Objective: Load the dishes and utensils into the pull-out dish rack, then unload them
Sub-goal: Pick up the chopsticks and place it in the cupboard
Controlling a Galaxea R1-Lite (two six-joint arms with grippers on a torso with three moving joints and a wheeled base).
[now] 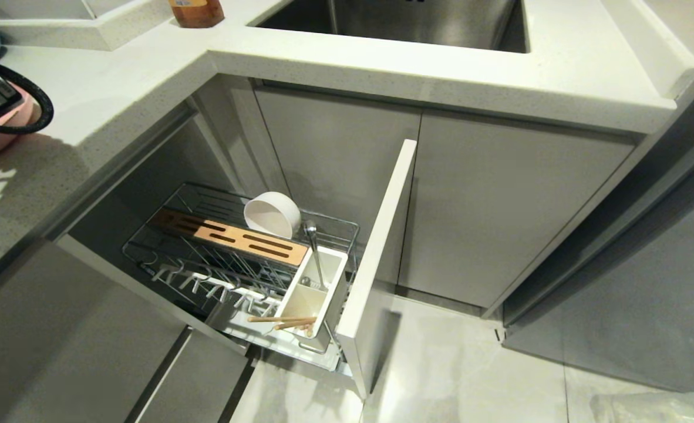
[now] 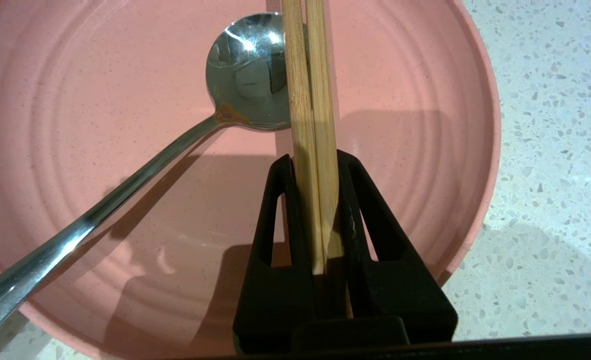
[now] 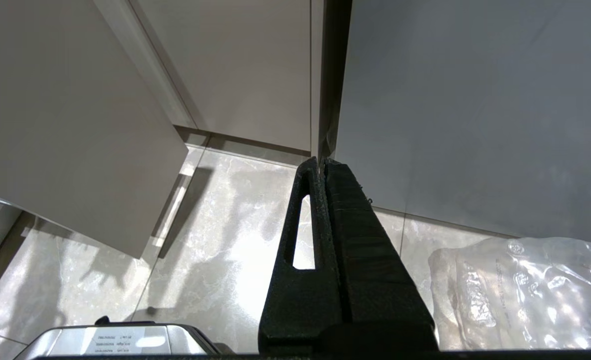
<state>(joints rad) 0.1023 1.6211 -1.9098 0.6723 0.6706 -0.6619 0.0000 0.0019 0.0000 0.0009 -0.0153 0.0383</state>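
While I watched through the left wrist camera, the left gripper (image 2: 314, 165) sat low over the pink plate (image 2: 100, 75), its fingers (image 2: 351, 185) clenched on the chopsticks (image 2: 309, 75). Both sticks lay side by side between the pads, running out past the fingertips. The spoon (image 2: 248, 70) lay on the same plate, and the sticks crossed the edge of its bowl. I could not tell whether they rested on it. The plate stood on the speckled bench (image 2: 550, 150).

I judged the step in hand to be picking the pair up for the rack. To do it well I would lift straight up and slowly, so the sticks cleared the spoon without dragging it. I would also keep the wrist steady, because the grip sat toward one end and the long free part could swing or scissor apart.

The right gripper (image 3: 323, 162) hung parked over the floor (image 3: 215, 240), its fingers pressed together on nothing.

Further off, below the bench, the pull-out dish rack (image 1: 147, 252) stood drawn out behind its front panel (image 1: 382, 247). The white bowl (image 1: 272, 214) leaned beside the wooden block (image 1: 229, 235). A second spoon (image 1: 315, 247) stood in the utensil box (image 1: 306, 299), and another pair of chopsticks (image 1: 282, 321) lay across its near end. I would aim for the box's open part and lower the tips in before letting go.
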